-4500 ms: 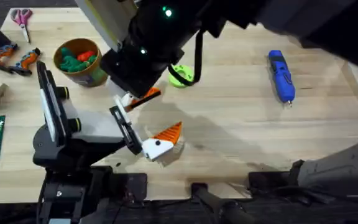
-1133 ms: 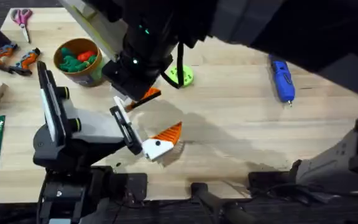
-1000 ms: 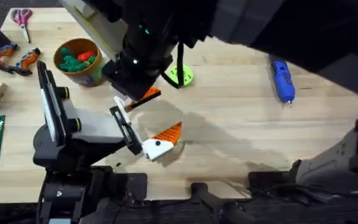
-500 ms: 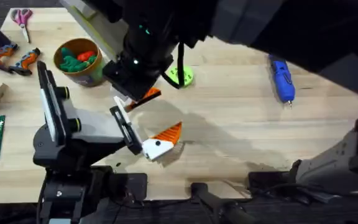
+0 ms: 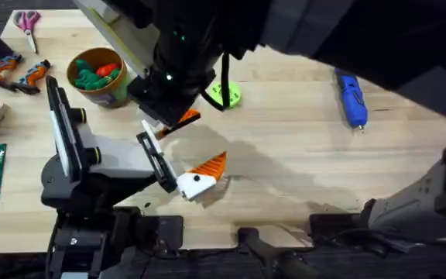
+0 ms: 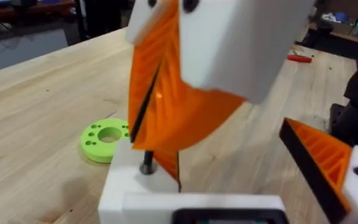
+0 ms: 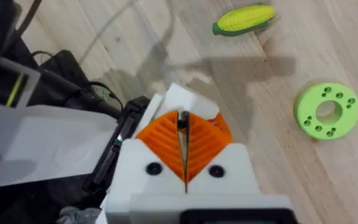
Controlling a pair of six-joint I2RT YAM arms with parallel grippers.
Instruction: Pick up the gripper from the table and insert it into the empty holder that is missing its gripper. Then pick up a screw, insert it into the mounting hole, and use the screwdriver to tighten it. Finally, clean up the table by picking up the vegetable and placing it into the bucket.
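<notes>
Tabletop (image 5: 300, 170) first, bearing everything else. Reaching across the middle with the right arm (image 5: 316, 31), large and dark under the overhead camera. Bracing low at the near left with the left arm (image 5: 91, 174). Lying well apart at the far edges: the bucket (image 5: 95, 77) on the left, already holding dark green and orange toys, and the blue screwdriver (image 5: 351, 94) on the right, within reach of the right arm. Resting past the green disc (image 7: 326, 111), away from the arms: the yellow-green vegetable (image 7: 244, 18).

Spreading the left gripper (image 5: 180, 151) wide, both fingers wearing their orange tips. Pressing the right gripper (image 7: 182, 121) together, apparently pinching the screw, with a thin dark sliver showing between the pads.

With the wedge already in the holder, hanging the screw straight over its mounting hole; impossible to tell whether seated. Probably calling for a straight push down by the right arm. Showing a small dark stub (image 6: 146, 168) beside the wedge, apparently the screw.
</notes>
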